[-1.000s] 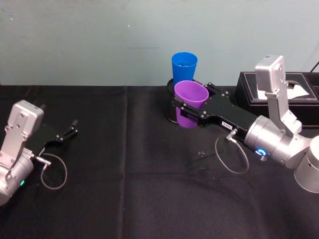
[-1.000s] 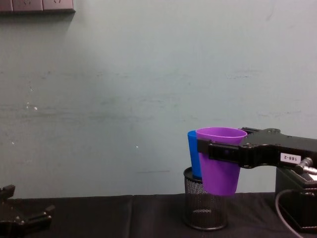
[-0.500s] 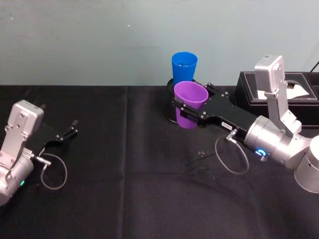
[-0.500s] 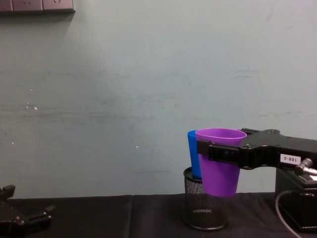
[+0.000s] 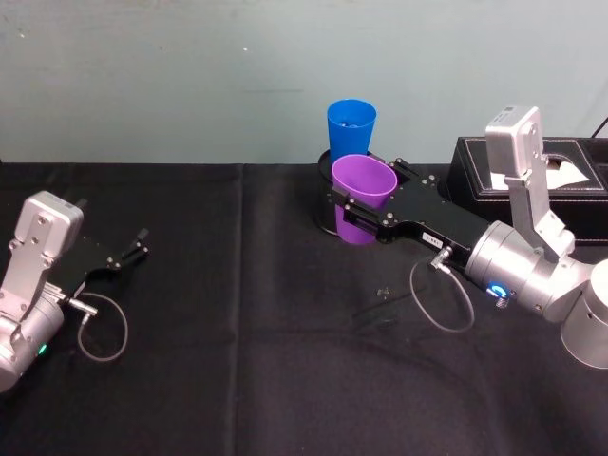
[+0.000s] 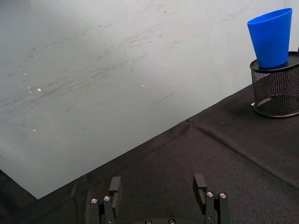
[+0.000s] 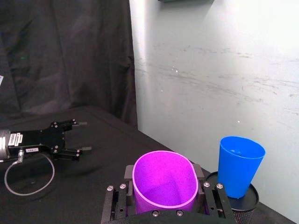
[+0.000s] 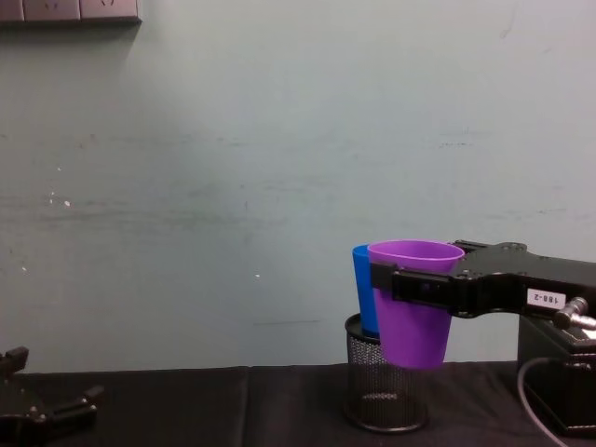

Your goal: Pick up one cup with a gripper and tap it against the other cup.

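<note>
My right gripper (image 5: 356, 204) (image 8: 402, 282) (image 7: 164, 196) is shut on the purple cup (image 5: 363, 195) (image 8: 414, 303) (image 7: 164, 184) and holds it upright in the air. The blue cup (image 5: 351, 128) (image 8: 363, 298) (image 7: 239, 165) (image 6: 272, 37) stands upright on a black wire-mesh pen holder (image 8: 384, 391) (image 6: 275, 91) just behind it. In the chest view the purple cup overlaps the blue cup's side; whether they touch I cannot tell. My left gripper (image 5: 133, 249) (image 6: 159, 189) rests open at the table's left, far from both cups.
A black box (image 5: 570, 180) with white paper on top stands at the back right, beside my right arm. The table is covered with black cloth (image 5: 266, 361). A pale wall rises right behind the pen holder.
The purple cup has stayed still in my right gripper. The left arm has not moved.
</note>
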You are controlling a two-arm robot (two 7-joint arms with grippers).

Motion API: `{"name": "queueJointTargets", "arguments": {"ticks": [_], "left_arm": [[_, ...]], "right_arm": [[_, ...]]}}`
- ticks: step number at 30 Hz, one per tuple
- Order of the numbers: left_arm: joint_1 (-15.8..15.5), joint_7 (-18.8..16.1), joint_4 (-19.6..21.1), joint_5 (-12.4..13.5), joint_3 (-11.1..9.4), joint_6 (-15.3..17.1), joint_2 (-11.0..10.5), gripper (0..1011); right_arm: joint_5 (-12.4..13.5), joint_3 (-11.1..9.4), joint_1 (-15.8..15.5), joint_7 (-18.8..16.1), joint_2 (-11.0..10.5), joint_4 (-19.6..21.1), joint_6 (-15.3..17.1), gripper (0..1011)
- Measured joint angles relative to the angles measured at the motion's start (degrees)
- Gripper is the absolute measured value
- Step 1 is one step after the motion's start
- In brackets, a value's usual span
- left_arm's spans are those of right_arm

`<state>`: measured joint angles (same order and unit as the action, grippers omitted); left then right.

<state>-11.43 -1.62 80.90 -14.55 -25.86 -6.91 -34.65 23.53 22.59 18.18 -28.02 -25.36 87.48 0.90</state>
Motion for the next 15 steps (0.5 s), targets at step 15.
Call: {"name": "queueJointTargets", "arguments": {"ticks": [15], "left_arm": [[0.00,0.00,0.00,0.00,0.00,0.00,0.00,1000]], "right_arm": [[0.01,0.00,-0.05,0.10,0.01,0.00,-0.07,726]]}}
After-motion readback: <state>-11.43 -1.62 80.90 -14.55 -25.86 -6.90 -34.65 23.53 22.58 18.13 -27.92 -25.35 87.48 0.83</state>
